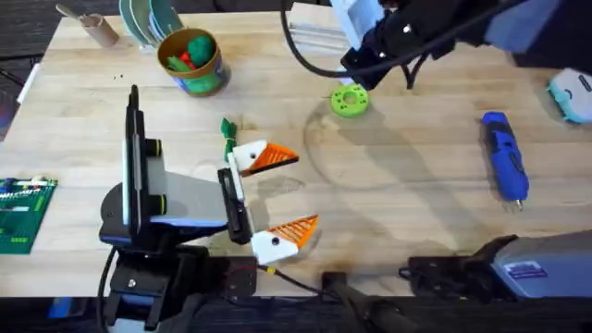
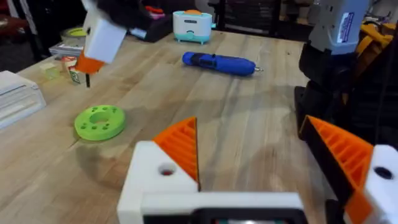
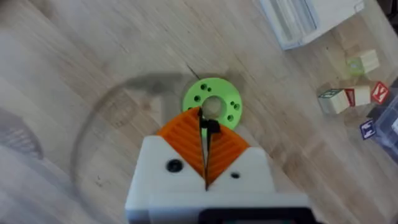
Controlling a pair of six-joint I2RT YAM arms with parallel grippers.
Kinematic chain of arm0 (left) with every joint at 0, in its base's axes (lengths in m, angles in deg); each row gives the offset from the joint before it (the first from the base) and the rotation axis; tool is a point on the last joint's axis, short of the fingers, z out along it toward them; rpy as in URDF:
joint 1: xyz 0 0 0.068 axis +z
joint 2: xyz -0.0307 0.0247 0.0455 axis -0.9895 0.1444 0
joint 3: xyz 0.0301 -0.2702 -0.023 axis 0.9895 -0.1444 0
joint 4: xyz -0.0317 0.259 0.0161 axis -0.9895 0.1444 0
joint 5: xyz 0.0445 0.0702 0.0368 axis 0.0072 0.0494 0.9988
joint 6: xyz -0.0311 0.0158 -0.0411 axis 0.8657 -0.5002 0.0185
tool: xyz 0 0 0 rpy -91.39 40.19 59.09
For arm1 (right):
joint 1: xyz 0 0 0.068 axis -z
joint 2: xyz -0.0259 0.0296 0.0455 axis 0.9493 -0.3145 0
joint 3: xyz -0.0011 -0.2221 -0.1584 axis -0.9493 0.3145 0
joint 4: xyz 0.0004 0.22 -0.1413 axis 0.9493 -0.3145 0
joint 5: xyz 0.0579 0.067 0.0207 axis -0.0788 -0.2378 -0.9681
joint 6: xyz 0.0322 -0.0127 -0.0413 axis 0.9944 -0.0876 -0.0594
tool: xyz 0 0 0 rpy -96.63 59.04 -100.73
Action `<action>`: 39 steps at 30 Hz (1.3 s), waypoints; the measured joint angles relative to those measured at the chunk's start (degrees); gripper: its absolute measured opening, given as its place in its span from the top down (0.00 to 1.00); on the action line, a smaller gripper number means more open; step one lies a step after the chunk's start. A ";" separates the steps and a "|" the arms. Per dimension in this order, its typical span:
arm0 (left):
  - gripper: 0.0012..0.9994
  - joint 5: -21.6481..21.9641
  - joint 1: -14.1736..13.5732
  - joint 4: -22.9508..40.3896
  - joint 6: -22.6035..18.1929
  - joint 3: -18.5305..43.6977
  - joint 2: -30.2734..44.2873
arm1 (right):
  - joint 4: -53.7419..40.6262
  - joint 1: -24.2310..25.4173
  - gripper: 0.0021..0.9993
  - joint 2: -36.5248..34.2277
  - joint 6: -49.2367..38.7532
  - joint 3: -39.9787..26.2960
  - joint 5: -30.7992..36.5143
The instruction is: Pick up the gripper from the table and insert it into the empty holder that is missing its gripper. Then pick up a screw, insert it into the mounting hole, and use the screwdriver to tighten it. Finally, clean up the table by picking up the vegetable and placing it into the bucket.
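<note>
directly under right end effector (image 3: 204, 134) (pinched): screw (image 3: 211, 127)

A pale wooden worktop (image 1: 407, 213) is carrying everything; a lime-green disc (image 1: 350, 100) is lying near its middle toward the far side; the blue screwdriver (image 1: 504, 155) is lying flat well to the right of the disc; the yellow bucket (image 1: 191, 61) is standing at the far left, with red and green pieces sitting inside it; a tan cup holding utensils is standing near the far left corner; the small green vegetable (image 1: 228, 135) is lying between the bucket and the near edge; a green circuit board (image 1: 23, 215) is resting at the left edge; small lettered blocks (image 3: 351, 93) are sitting beyond the disc.
</note>
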 joint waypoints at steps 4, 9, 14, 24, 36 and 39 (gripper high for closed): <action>0.01 -0.01 0.00 0.00 0.00 0.00 0.00 | -4.40 -3.88 0.99 2.58 -1.53 -2.83 0.21; 0.01 0.02 0.00 0.02 0.00 0.00 0.00 | -10.45 -10.00 0.99 3.54 -2.36 -6.80 0.34; 0.01 0.01 0.00 0.00 0.00 0.00 0.00 | -14.50 -15.77 0.99 3.54 -2.27 -10.89 0.36; 0.01 0.00 0.00 0.02 0.00 0.00 0.00 | -20.96 -21.72 0.99 3.40 0.32 -18.06 -2.74; 0.01 0.00 0.00 0.01 0.00 0.00 0.00 | -26.22 -25.81 0.99 0.65 3.39 -24.82 -10.06; 0.01 0.01 0.00 0.00 0.00 0.00 -0.01 | -26.22 -27.46 0.99 -0.99 3.39 -24.82 -10.23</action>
